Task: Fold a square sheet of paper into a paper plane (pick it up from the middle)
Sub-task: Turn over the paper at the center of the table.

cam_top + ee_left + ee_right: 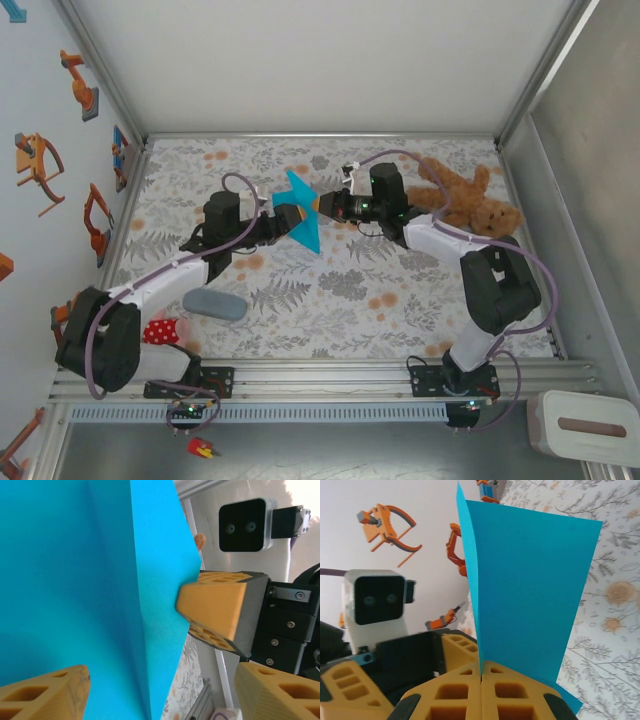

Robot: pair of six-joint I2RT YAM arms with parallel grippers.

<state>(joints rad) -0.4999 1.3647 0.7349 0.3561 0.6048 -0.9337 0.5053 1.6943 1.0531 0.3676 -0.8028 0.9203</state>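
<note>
The square sheet of paper (300,212), turquoise-blue, hangs above the middle of the table, bent along one crease into two panels. My right gripper (318,204) is shut on its edge; in the right wrist view the two orange fingers (450,695) meet at the gripper's tip (481,672), with the sheet (530,590) rising from between them. My left gripper (288,216) faces it from the left. In the left wrist view its jaws (162,680) stand wide apart around the sheet (90,580), one finger (45,692) on each side, and the right gripper's fingers (215,607) pinch the paper's edge.
A brown teddy bear (470,200) lies at the back right behind the right arm. A grey-blue oblong case (214,304) and a red dotted cup (165,330) sit near the left arm's base. Metal frame posts and walls border the floral table (350,290).
</note>
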